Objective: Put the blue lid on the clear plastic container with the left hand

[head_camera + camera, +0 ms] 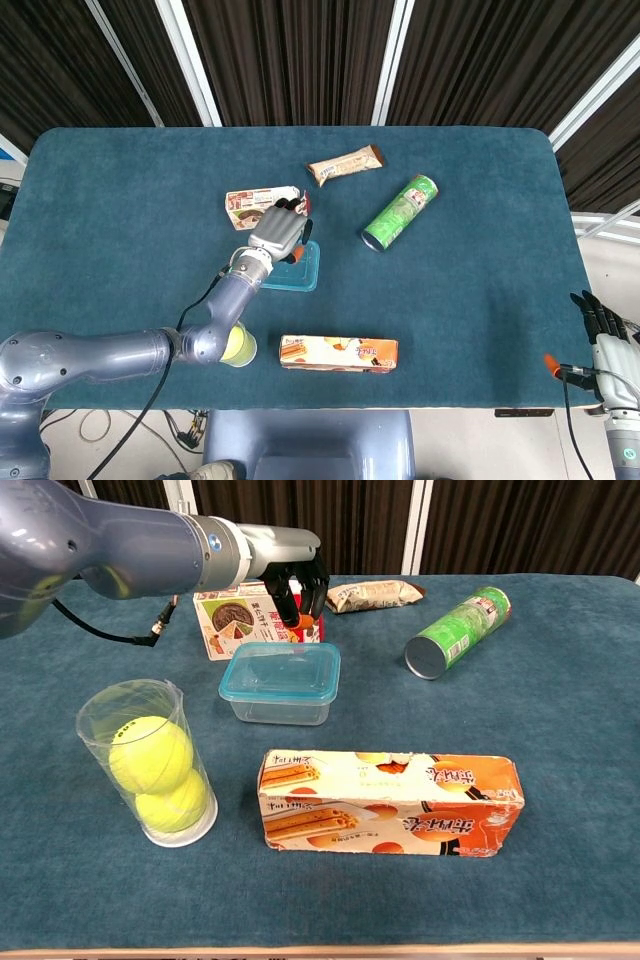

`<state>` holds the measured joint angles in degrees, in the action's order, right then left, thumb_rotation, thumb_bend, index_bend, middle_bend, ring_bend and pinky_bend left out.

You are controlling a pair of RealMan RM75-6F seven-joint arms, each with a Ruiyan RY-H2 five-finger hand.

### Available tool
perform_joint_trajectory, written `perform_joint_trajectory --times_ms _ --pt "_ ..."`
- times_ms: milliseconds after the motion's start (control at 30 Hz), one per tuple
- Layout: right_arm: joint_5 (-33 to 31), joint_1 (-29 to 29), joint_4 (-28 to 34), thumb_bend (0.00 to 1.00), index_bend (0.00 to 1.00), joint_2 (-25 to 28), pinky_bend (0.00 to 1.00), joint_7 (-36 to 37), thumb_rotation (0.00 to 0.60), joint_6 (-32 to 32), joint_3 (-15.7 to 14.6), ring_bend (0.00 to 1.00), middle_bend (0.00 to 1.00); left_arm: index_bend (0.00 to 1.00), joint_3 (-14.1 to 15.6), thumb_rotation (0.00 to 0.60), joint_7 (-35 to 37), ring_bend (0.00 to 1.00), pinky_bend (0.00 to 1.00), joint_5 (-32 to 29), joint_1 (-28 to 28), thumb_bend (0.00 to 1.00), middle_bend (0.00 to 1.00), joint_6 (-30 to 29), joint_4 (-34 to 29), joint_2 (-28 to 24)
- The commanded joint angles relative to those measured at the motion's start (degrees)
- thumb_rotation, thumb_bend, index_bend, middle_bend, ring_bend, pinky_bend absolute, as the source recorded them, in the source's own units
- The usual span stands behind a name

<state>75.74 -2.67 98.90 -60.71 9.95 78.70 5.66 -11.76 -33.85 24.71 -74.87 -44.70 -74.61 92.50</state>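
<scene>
The clear plastic container (278, 685) stands left of the table's middle with the blue lid (285, 667) lying flat on top of it; the head view shows the lid (303, 270) partly under my arm. My left hand (297, 588) hovers just behind and above the container, fingers curled in and holding nothing, an orange fingertip pointing right. From above, the left hand (276, 232) overlaps the lid's far left corner. My right hand (606, 332) hangs off the table's near right corner, fingers straight and apart, empty.
A red and white carton (240, 620) lies right behind the container, under my left hand. A tennis-ball tube (150, 765) stands front left, an orange biscuit box (390, 802) in front. A green can (458, 630) and a snack bar (372, 595) lie further back.
</scene>
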Motion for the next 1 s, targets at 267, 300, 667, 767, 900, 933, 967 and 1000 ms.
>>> perform_joint_trajectory --times_ms 267,300,667,767,900,933,967,1000 --pt "-0.4 0.0 0.1 0.29 0.1 0.0 0.0 -0.8 0.6 -0.1 0.1 0.0 0.0 0.63 0.2 0.6 -2.4 0.12 0.13 -3.0 -2.6 0.46 0.54 2.5 7.1 4.0" --pt "-0.4 0.0 0.1 0.29 0.1 0.0 0.0 -0.9 0.6 -0.1 0.1 0.0 0.0 0.63 0.2 0.6 -2.5 0.12 0.13 -2.9 -2.8 0.46 0.54 2.6 7.7 4.4" --pt "-0.2 0.1 0.2 0.29 0.1 0.1 0.0 -0.6 0.6 -0.1 0.1 0.0 0.0 0.65 0.4 0.6 -4.6 0.12 0.12 -4.4 -4.3 0.52 0.54 3.8 12.0 7.6" --pt "-0.3 0.1 0.2 0.29 0.1 0.1 0.0 -0.6 0.6 -0.1 0.1 0.0 0.0 0.65 0.2 0.6 -5.0 0.12 0.12 -5.2 -4.7 0.52 0.54 4.5 13.4 8.5" --pt "-0.3 0.1 0.2 0.29 0.1 0.2 0.0 -0.5 0.6 -0.1 0.1 0.0 0.0 0.65 0.1 0.6 -5.3 0.12 0.12 -5.8 -5.0 0.52 0.54 5.4 14.2 9.1" --pt "-0.3 0.1 0.2 0.29 0.1 0.2 0.0 -0.5 0.6 -0.2 0.1 0.0 0.0 0.65 0.1 0.6 -5.3 0.12 0.12 -5.8 -5.0 0.52 0.54 5.5 14.3 9.2" --pt "-0.4 0.1 0.2 0.29 0.1 0.2 0.0 -0.5 0.6 -0.2 0.1 0.0 0.0 0.65 0.1 0.6 -5.4 0.12 0.12 -5.8 -5.1 0.52 0.54 5.5 14.5 9.3" --pt "-0.4 0.1 0.3 0.29 0.1 0.2 0.0 -0.5 0.6 -0.2 0.1 0.0 0.0 0.65 0.1 0.6 -5.5 0.12 0.12 -5.9 -5.1 0.52 0.54 5.5 14.7 9.5"
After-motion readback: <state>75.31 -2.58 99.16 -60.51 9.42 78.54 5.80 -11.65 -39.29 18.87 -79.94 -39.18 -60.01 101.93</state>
